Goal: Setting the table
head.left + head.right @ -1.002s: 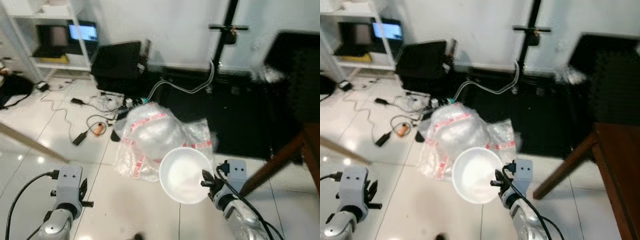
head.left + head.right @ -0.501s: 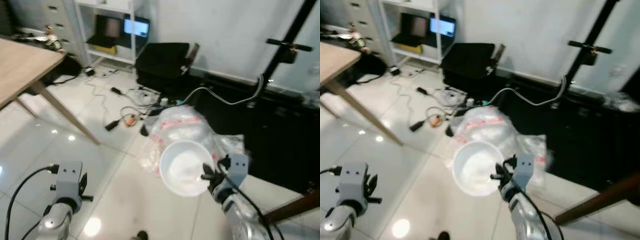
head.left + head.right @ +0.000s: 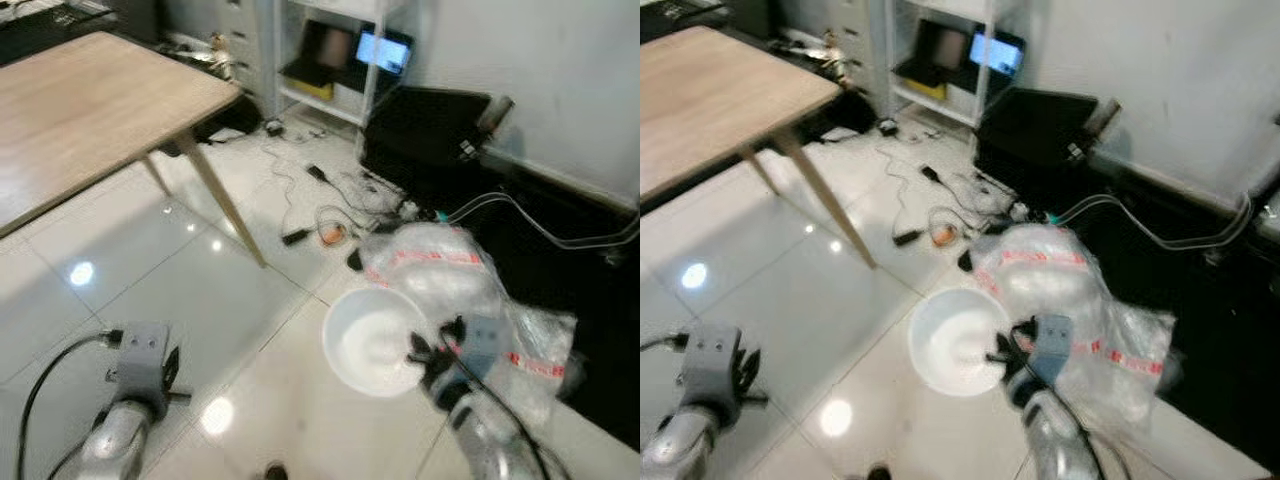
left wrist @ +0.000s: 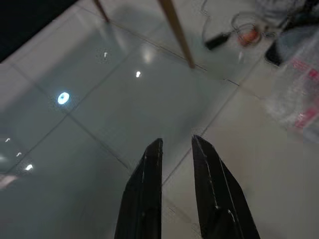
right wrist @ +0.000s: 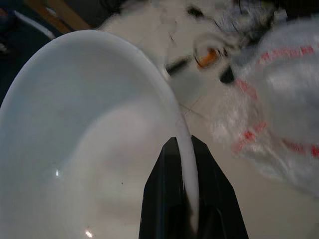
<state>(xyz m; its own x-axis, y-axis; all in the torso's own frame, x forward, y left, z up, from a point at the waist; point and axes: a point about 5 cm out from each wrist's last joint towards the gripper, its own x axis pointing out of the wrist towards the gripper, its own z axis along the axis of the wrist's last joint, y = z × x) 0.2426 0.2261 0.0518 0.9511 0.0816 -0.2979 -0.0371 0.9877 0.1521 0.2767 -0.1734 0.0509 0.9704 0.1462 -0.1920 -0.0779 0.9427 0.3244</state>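
The right gripper pinches the white bowl's rim between both fingers, clear in the wrist view but blurred in the eye views. The left gripper, slightly parted, hangs above floor tiles.

**Open floor at left, clutter at right**

The tiled floor at lower left and centre of the frame lies open, up to the bench at upper left, whose slanted leg juts into it. At centre right, cables and plastic bags cover the floor. A black case and a shelf block the top.
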